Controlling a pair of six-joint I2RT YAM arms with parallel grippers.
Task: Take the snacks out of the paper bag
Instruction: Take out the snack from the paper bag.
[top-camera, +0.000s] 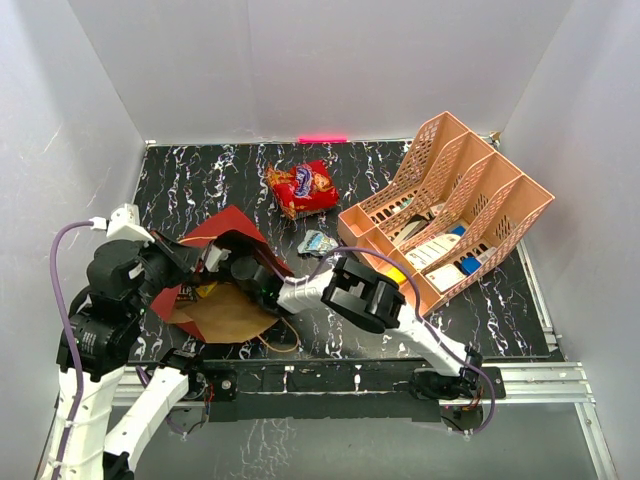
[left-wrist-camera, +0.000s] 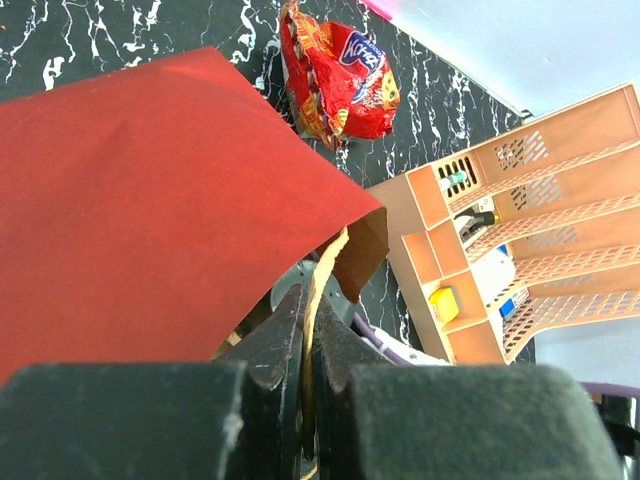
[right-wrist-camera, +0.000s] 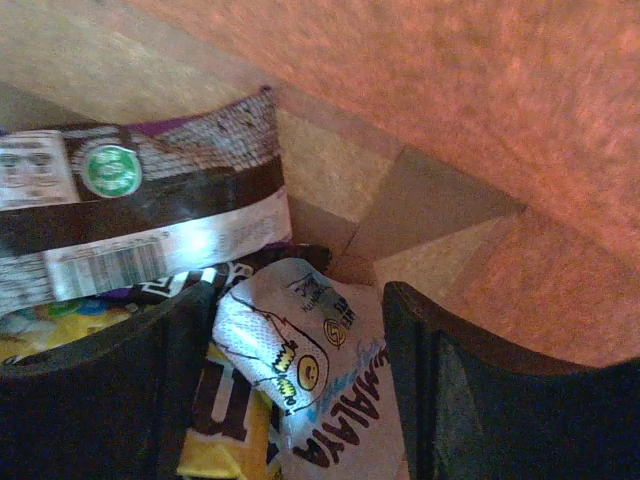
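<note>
- The paper bag (top-camera: 228, 305) lies on its side at the near left of the table (top-camera: 200, 170), its mouth toward the right. The left gripper (left-wrist-camera: 308, 325) is pinched together on the bag's twisted paper handle and holds the mouth up.
- The right gripper (right-wrist-camera: 300, 320) is deep inside the bag. Its jaws stand apart on either side of a white candy packet (right-wrist-camera: 290, 385); I cannot tell if they touch it.
- A purple-brown packet (right-wrist-camera: 150, 210) lies just to the left of the white one, and a yellow packet (right-wrist-camera: 225, 440) sits partly beneath it.
- The chip bag (top-camera: 301, 187) and one small packet (top-camera: 318, 242) lie out on the table, beyond the bag.
- The packets look light, soft and glossy, so probably slippery. Take the white one across its middle with a gentle squeeze.
- They overlap, so a neighbour may drag along.
</note>
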